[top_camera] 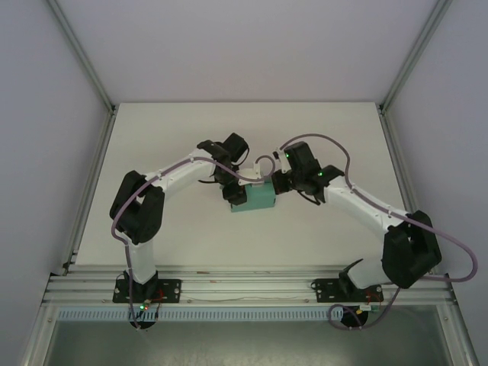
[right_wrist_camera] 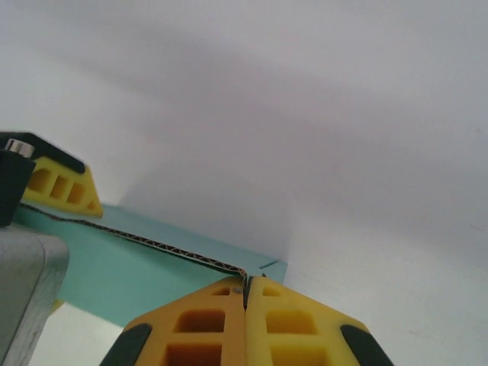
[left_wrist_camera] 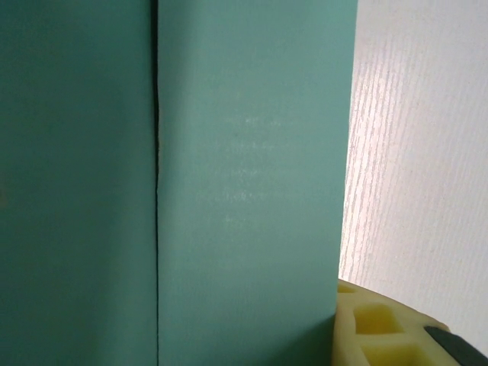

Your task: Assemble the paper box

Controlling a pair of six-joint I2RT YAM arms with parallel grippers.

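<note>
- The box (top_camera: 258, 200) sits near the middle of the table (top_camera: 152, 137) in the top view, between the 2 grippers; whether it rests on the table or is lifted clear is hard to judge there
- Left gripper (top_camera: 235, 191) meets the box at its 9 o'clock end, and its wrist covers that end
- Left wrist view: teal card takes up everything from 9 o'clock to past centre, with a dark seam (left_wrist_camera: 156, 152) running from 12 to 6 o'clock between 2 panels
- 1 yellow finger (left_wrist_camera: 377, 324) shows at 5 o'clock, against the card's edge; the other is hidden behind the card, so the box lies between them, grasped
- Right gripper (top_camera: 278, 187) reaches the box at its 1 o'clock corner, and its fingertips are lost under the wrist in the top view
- Right wrist view: its 2 yellow fingers at 6 o'clock are clenched together, and the card's corrugated edge (right_wrist_camera: 168, 248) runs straight into the slit between them, so they pinch a thin edge of the box
- At 9 o'clock in that view a left finger lies on the box's far end; a blurred grey shape at 8 o'clock cannot be identified
</note>
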